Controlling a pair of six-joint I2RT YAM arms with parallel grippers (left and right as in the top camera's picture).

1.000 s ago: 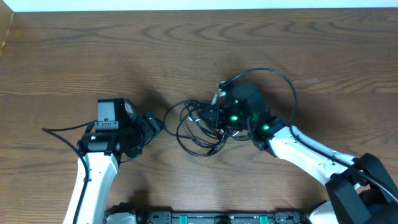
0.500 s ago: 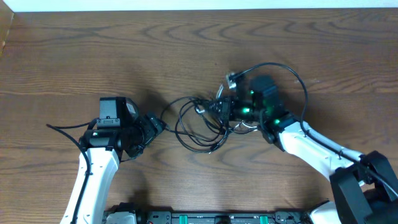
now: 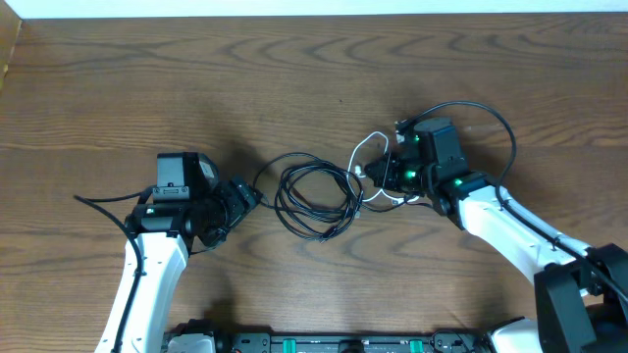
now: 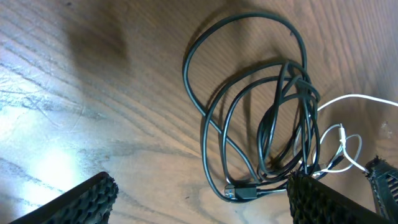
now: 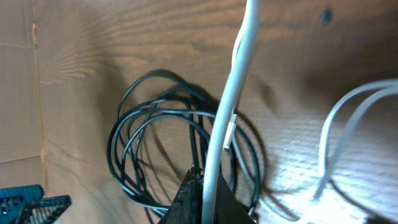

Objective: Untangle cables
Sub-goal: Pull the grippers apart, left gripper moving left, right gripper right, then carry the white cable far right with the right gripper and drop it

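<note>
wood-grain table (image 3: 196,78), coiled black cables (image 4: 297,84), white cable (image 5: 231,106) pinched in right tool (image 5: 204,186)

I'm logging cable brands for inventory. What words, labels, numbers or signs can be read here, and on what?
None. No readable text shows on the black cables, the white cable or the wooden table in any view; the black plug is too small to show any print.

Black cables (image 4: 301,87), white cable (image 5: 231,93), brown wood-grain table (image 3: 196,78)

Overhead straight down; two close wrist views, cables (image 4: 273,121) common to all.
</note>
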